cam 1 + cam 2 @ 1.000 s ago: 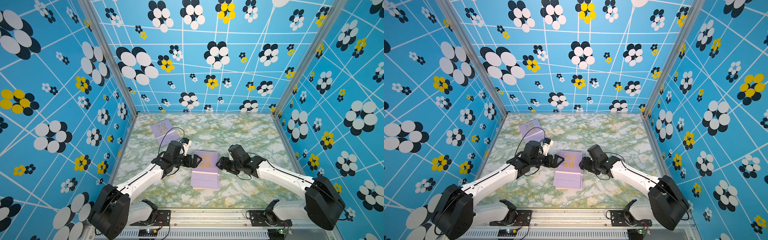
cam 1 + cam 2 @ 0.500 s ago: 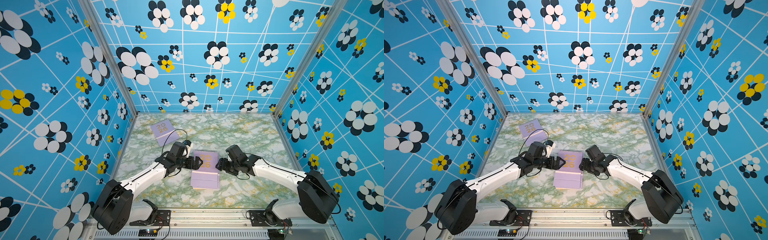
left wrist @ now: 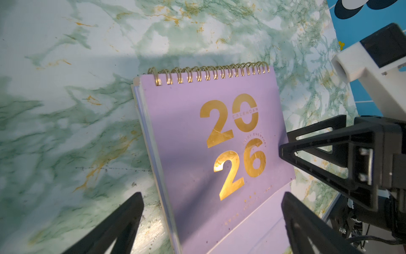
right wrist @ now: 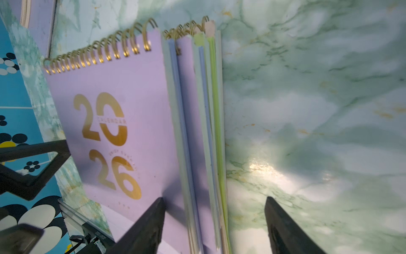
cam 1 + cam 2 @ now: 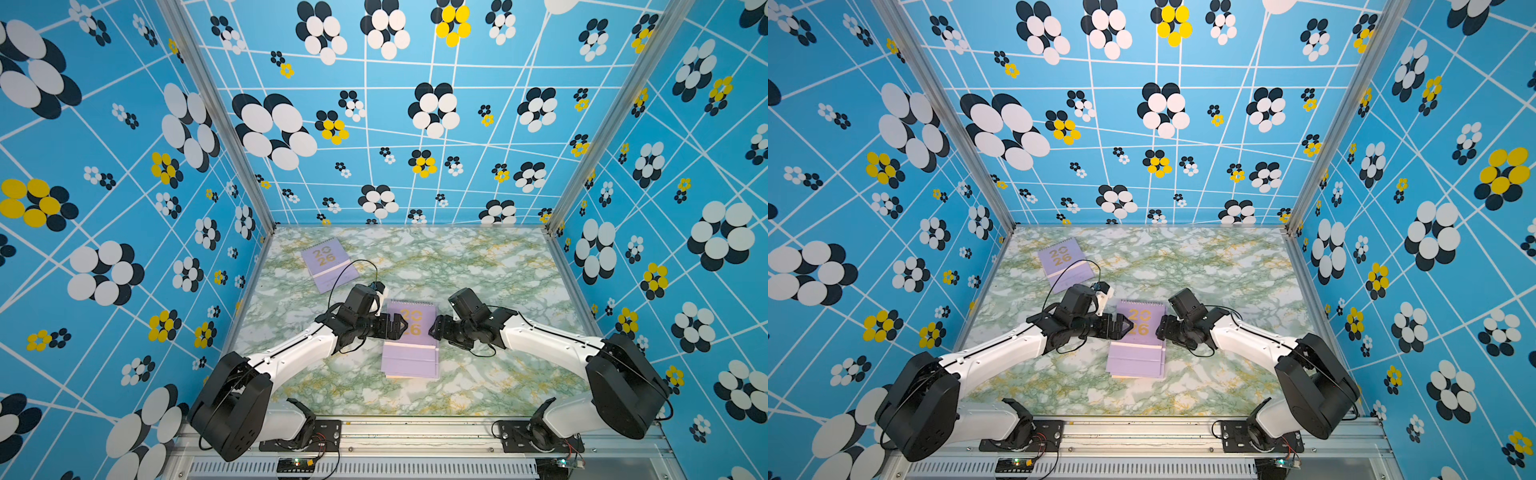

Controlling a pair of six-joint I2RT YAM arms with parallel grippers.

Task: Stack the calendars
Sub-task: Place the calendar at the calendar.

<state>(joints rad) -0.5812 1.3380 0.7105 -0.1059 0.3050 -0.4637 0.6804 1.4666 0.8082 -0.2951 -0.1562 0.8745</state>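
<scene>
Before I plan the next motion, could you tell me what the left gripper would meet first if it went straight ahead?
Probably the stack of calendars: the open left gripper points at its side edge. Height is unclear; above it, the right gripper comes next.

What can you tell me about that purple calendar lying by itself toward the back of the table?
The lone lilac calendar is a small rectangular booklet, seemingly card and paper, with gold "2026" on its cover and a spiral binding along its far edge. A pale band crosses its lower part. It lies flat on the marbled table, turned askew, near the back left corner. Nothing but the table seems to touch it.
</scene>
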